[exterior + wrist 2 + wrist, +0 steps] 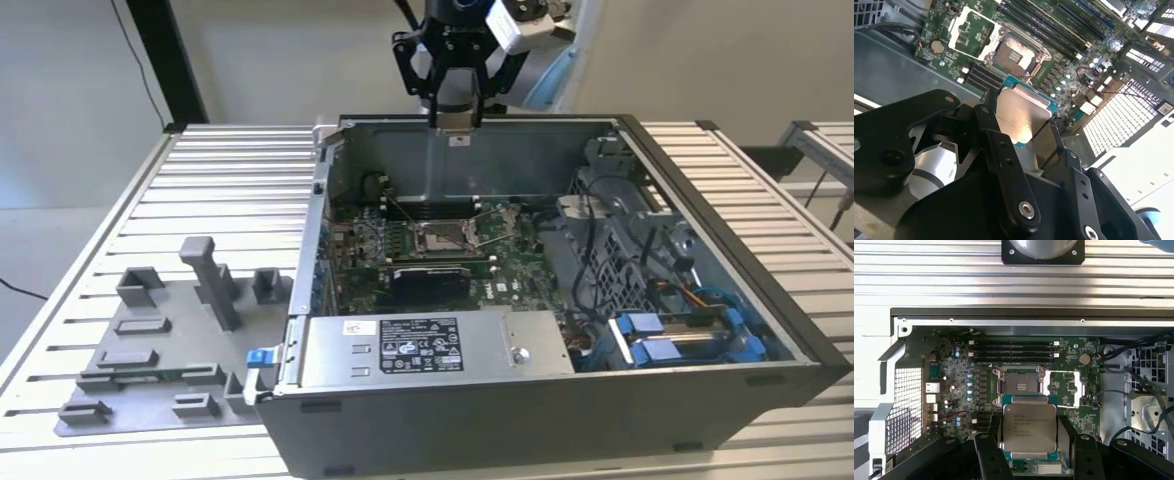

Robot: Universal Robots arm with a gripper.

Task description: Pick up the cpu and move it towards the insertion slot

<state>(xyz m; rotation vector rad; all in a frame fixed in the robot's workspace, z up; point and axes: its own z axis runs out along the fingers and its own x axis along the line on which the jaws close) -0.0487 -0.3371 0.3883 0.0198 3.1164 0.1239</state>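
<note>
So the end effector (457,118) is sitting at the top centre of the exterior view, right over the back wall of the open computer case (747,300), and it's clamped on the cpu (1029,429), which you can see in both wrist views as a silvery square pinched by its edges between the black fingers (990,460). The insertion slot (1021,386) is open on the green motherboard (959,390), in the middle of the first wrist view just above the chip, brownish pin field exposed, lever swung out. My take on doing this bit well: keep the chip flat and square to the socket frame, travel slow, and stay clear of the case rim and the cables on the right of the frame. What's in the case: motherboard, memory slots, a power supply (420,348) at lower centre, blue-tabbed drive bays lower right. The grey tray (160,350) on the worktop, lower left of the exterior view, carries a thin green memory stick between two of its own grey blocks.
</note>
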